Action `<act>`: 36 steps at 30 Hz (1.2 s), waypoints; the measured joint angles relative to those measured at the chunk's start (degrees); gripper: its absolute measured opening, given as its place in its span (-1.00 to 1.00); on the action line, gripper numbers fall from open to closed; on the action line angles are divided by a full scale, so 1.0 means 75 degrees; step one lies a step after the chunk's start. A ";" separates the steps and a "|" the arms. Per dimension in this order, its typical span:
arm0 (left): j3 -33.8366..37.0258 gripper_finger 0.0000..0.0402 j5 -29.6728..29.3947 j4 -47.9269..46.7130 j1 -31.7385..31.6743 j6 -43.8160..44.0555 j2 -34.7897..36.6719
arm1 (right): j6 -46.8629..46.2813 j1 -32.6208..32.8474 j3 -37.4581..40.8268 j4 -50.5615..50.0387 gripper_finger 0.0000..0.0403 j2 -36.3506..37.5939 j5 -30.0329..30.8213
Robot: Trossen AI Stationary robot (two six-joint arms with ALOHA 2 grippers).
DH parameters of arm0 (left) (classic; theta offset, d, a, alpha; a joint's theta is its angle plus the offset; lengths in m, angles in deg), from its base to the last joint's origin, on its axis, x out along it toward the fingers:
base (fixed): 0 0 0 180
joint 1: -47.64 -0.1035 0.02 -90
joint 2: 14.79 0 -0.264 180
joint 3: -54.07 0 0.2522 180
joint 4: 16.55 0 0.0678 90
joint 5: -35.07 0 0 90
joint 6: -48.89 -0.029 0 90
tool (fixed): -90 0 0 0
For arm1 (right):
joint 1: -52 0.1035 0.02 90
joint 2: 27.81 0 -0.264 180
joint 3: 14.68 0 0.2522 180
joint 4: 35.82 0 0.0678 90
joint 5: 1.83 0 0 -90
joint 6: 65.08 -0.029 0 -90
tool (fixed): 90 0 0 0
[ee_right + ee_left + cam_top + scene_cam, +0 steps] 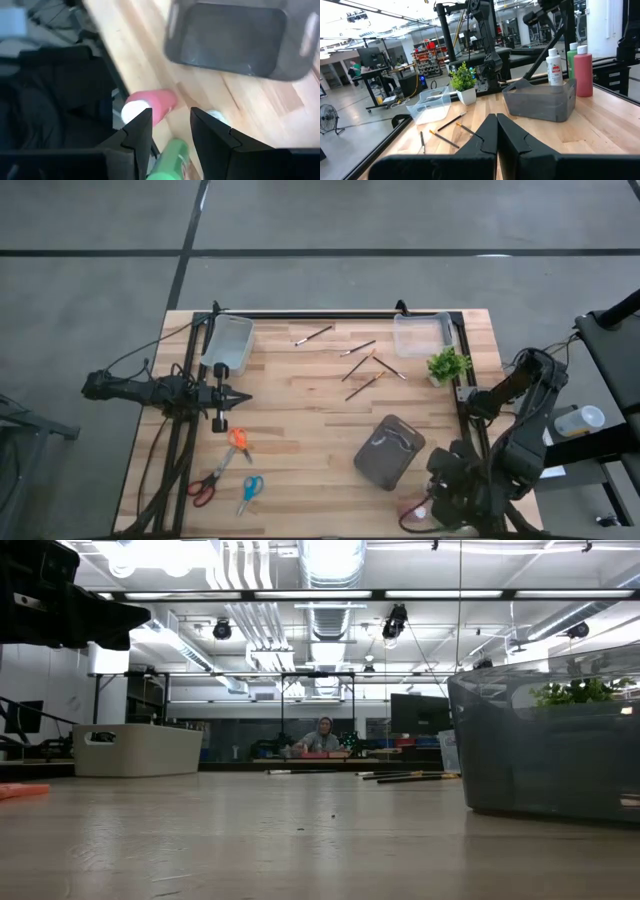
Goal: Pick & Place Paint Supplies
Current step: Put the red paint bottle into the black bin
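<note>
Overhead, right fingers (170,131) straddle the upright green bottle (172,157), apart; left fingers (496,134) pressed together.

Two clear bins (228,343) (422,333), potted plant (447,365), grey tub (388,451), three scissors (237,444) (203,487) (249,491) on wooden table (300,410)

Red bottle (583,71), white bottle (553,67) and green bottle (572,59) stand upright together at the table's edge; brushes (364,369) lie scattered mid-table.
</note>
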 joint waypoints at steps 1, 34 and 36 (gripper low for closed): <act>0.0000 -1.00 -0.0002 -0.0001 0.0001 0.0000 0.0000 | -0.0123 -0.0006 0.0000 0.0020 -0.35 -0.0060 -0.0016; 0.0000 -1.00 -0.0002 -0.0001 0.0002 0.0000 0.0000 | -0.3068 -0.0207 -0.2869 -0.1660 -0.35 -0.2659 -0.0771; 0.0000 -1.00 0.0001 -0.0001 0.0001 0.0000 0.0000 | -0.2873 -0.0207 -0.3340 -0.2129 -0.35 -0.2968 -0.0875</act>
